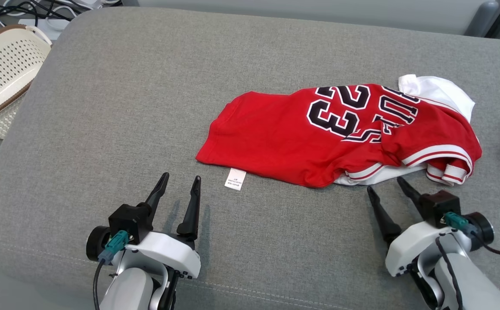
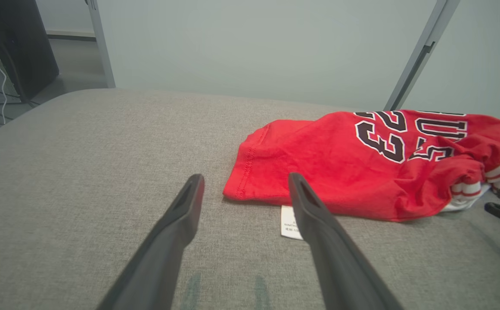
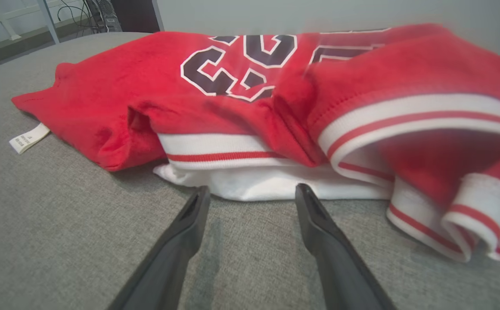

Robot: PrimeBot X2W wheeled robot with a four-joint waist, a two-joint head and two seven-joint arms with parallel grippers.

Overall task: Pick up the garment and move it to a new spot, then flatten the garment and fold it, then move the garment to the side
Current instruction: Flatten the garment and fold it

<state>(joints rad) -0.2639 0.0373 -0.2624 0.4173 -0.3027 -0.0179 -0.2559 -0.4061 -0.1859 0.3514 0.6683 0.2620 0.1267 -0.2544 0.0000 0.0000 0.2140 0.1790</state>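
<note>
From my head camera I look steeply down over the grey cushion, with the left gripper and right gripper at the bottom edge. My left wrist camera sits low, nearly skimming the cloth, facing the far wall with the red jersey a little way off. The right wrist camera sits as low but close against the jersey's near edge. All three share the jersey and its white label.

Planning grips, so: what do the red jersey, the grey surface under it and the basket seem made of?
Red jersey: soft matte knit, likely cotton or a blend; it creases and slumps, with ribbed striped trim.
Grey surface: matte woven upholstery over padding, probably; visible weave, stitched seam, rounded edge.
Basket: likely moulded plastic, smooth cream with brown rim; regular rows of holes.
</note>
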